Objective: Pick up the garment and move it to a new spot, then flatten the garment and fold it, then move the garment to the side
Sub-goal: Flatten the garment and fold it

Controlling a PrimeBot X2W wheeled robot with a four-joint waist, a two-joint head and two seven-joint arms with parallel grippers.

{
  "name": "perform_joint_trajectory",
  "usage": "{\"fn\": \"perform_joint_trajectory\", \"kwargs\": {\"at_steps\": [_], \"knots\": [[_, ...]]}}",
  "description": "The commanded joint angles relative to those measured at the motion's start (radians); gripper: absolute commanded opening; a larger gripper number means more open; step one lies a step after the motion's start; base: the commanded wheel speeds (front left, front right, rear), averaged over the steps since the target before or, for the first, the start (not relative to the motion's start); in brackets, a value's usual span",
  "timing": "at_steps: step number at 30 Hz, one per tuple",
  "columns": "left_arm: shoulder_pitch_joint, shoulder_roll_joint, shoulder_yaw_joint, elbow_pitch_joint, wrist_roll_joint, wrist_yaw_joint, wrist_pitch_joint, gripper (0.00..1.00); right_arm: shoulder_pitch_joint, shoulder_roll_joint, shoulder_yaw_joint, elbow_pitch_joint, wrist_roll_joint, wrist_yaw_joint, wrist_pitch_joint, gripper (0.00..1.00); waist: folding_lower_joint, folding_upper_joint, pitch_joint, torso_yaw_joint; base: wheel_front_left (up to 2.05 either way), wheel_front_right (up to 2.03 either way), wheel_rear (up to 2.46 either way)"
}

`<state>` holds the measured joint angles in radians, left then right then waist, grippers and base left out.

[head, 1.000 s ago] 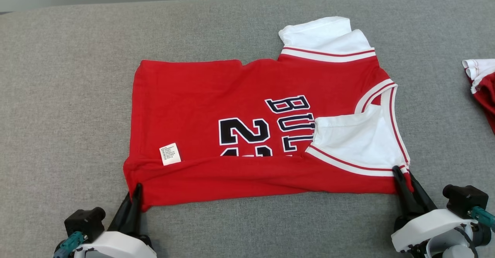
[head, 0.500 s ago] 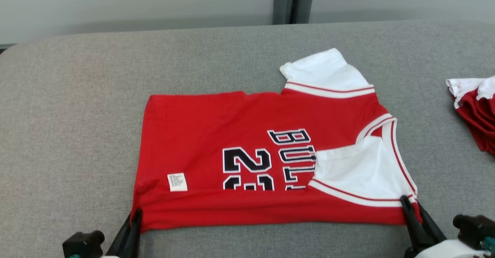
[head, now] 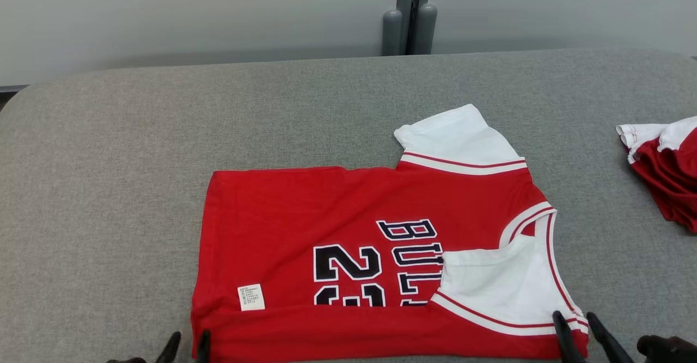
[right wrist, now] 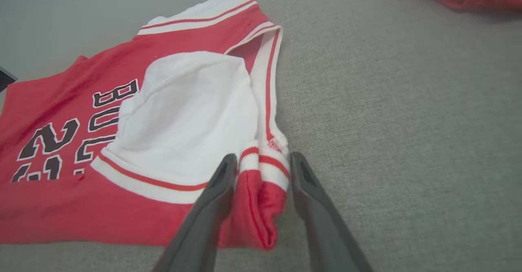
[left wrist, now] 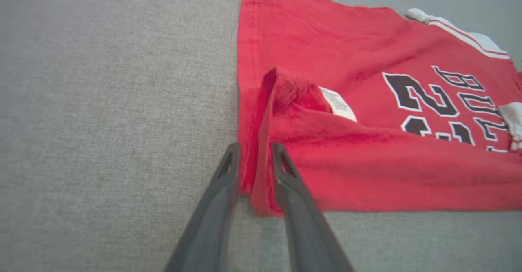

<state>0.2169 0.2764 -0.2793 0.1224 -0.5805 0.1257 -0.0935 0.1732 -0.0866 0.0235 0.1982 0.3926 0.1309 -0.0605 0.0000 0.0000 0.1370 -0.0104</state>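
**Jersey lies lengthwise ahead of both parted jaws**

The jersey (head: 348, 227) lies flat on the table (head: 109, 189), its long axis running left to right across the robot, hem to the left, collar and sleeves to the right; its near long edge is folded over onto the body, as judged from the doubled band along the front.

The left gripper (head: 189, 348) straddles the near hem corner, and the right gripper (head: 578, 327) straddles the near shoulder corner; both sets of jaws stand narrowly parted with cloth loose between the fingers, pinching nothing.

So the whole garment extends away from the fingertips; the far edge is probably the next one to fold, and it is well apart from both arms; the far sleeve (head: 457, 137) sticks out on the right arm's side.

No container is involved; the table also bears a heap (head: 664, 172) of red and white cloth, well apart to the right.
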Motion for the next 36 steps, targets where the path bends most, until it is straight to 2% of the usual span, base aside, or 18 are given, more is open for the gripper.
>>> {"fn": "perform_joint_trajectory", "kwargs": {"at_steps": [1,6,11,18,30,36], "knots": [[-0.031,0.002,0.010,-0.009,0.012,0.005,-0.030,1.00,-0.017,0.000,-0.013,-0.021,-0.012,0.000,-0.017,1.00,0.0000,0.0000,0.001,0.000,0.00,0.00,0.00],[-0.078,-0.017,0.032,-0.037,0.032,0.010,-0.118,1.00,-0.046,-0.006,-0.040,-0.089,-0.027,0.000,-0.071,1.00,0.0000,0.0000,0.003,-0.001,0.00,0.00,0.00],[-0.128,-0.013,0.047,-0.064,0.077,0.018,-0.153,1.00,-0.089,-0.015,-0.061,-0.168,-0.057,0.000,-0.086,1.00,0.0000,0.0000,-0.003,-0.006,0.00,0.00,0.00],[-0.165,0.019,0.048,-0.089,0.109,0.024,-0.148,1.00,-0.112,-0.017,-0.076,-0.234,-0.086,0.000,-0.059,1.00,0.0000,0.0000,0.000,-0.004,0.00,0.00,0.00],[-0.173,0.022,0.048,-0.094,0.102,0.033,-0.140,1.00,-0.109,-0.004,-0.085,-0.259,-0.092,0.000,-0.044,1.00,0.0000,0.0000,0.009,-0.001,0.00,0.00,0.00],[-0.252,0.030,0.050,-0.109,0.104,0.009,-0.144,1.00,-0.151,-0.017,-0.076,-0.279,-0.080,0.000,-0.036,1.00,0.0000,0.0000,0.064,0.003,0.00,0.00,0.00]]}}
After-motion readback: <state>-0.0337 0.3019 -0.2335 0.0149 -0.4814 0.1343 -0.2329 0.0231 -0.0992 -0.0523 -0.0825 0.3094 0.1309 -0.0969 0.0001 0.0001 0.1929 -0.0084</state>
